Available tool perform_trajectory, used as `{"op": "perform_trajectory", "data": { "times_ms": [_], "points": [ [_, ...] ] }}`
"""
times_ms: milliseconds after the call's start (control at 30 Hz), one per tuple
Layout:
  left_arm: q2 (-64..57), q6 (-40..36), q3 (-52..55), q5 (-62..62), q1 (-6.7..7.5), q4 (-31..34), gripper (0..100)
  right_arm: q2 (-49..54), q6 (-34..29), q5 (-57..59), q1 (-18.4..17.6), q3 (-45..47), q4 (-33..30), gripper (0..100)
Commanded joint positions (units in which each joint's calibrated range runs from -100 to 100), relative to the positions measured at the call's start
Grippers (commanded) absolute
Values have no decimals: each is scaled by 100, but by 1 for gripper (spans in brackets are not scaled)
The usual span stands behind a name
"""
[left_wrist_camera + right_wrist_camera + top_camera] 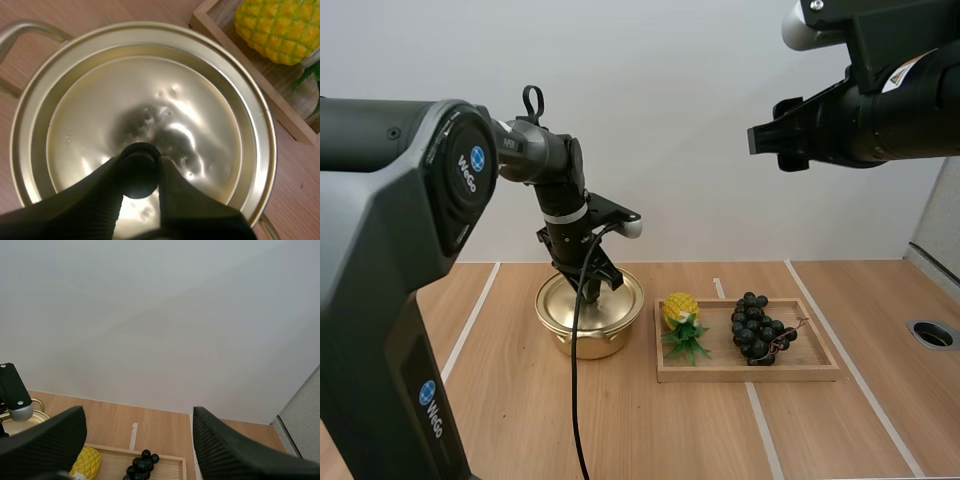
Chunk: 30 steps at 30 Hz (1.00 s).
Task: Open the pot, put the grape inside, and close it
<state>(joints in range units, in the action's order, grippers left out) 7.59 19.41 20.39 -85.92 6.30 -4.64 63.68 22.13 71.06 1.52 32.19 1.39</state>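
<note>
At table centre, high view: left gripper (592,288) is down on the pot (588,338), pointing straight down.

Left wrist view: left gripper (140,162) fingers (90,200) pinch the black knob (139,176), one ribbed face on each side of it. The knob sits at the middle of the gold lid (150,95). The lid looks seated on the pot, rim concentric all round. It's not lifted at all. One pot handle (25,27) shows at 10 o'clock from the knob.

Wooden tray (750,373) sits just beside the pot at its 3 o'clock, not touching. Its corner (250,75) shows past the lid rim in the left wrist view.

Toy pineapple (680,310) lies at the tray's 9 o'clock end, leaves toward 6 o'clock. It also shows in the left wrist view (280,30).

The bunch of grapes (760,328) is in the tray from the middle toward 3 o'clock, next to the pineapple and well apart from both grippers.

Table (520,420) is light wood with white tape lines. A round hole (932,333) sits at its 3 o'clock edge.

Right gripper (760,140) is high above the table, at 1 o'clock from the pot, aimed toward 9 o'clock and well clear of everything.

Right wrist view: right gripper (139,415) fingers (235,450) are spread wide with nothing between them. Past them are the grapes (141,467) and the pineapple (87,460) in the tray (165,457).
</note>
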Motion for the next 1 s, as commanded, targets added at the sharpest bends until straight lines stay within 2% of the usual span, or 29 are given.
{"op": "perform_trajectory", "data": {
  "times_ms": [0,300,433,733,867,967],
  "points": [
    [-2,-43,-6,27,19,-79,0,15,29,-37,14,-69,38,100],
    [-434,-216,-392,-233,19,-56,0,15,29,-171,14,-69,49,100],
    [-1096,-296,-818,-380,19,-56,0,53,29,-603,14,-69,36,100],
    [-2756,-440,-1803,-284,19,-56,0,99,167,-504,14,-69,39,100],
    [-3401,-440,-2150,95,19,54,0,99,165,-467,14,-69,39,100],
    [-3844,-723,-2399,560,19,340,0,99,165,-404,14,-69,39,100]
  ]
}}
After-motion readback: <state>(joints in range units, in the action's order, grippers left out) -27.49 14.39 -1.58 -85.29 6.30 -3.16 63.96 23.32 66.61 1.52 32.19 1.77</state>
